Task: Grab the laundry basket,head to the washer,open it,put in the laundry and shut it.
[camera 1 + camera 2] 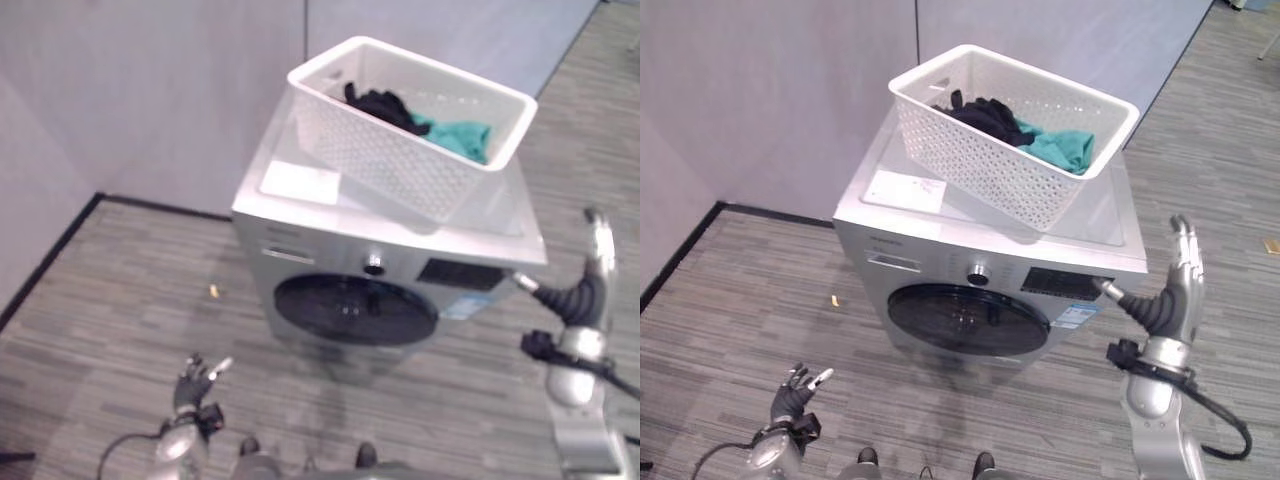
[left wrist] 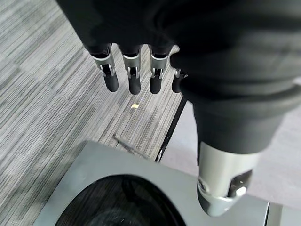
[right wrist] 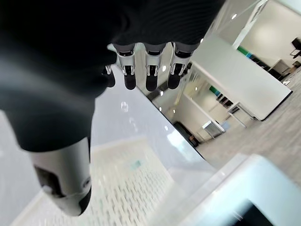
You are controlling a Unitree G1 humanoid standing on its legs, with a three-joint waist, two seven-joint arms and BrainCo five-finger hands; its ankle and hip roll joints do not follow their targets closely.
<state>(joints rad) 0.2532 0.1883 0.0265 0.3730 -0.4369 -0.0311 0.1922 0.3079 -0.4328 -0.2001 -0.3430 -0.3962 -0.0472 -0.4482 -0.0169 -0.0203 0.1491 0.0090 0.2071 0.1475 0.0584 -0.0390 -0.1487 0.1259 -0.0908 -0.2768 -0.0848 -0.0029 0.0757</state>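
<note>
Low at our left, our left hand hangs well above the floor, its fingers straight and loose, gripping nothing. At our right, our right hand is raised beside the washer's front corner, palm upright, fingers extended and released, thumb out toward the control panel; it touches nothing we can see.

Between the two hands stands the washer, silver-fronted, its round dark door closed and a knob set above it. On the washer's flat top sits the basket, white and perforated, tilted a little, with one end resting toward the back wall. Inside it we see laundry: a black garment toward the left end and a teal one just beside it, touching, both lying below the rim. A white sheet lies flat on the washer top near the left front corner, close by the basket's foot.

The basket is well apart from both sets of fingers: above and beyond our right hand, and far up from our left. A small yellow scrap lies on the floor left of the washer.
</note>
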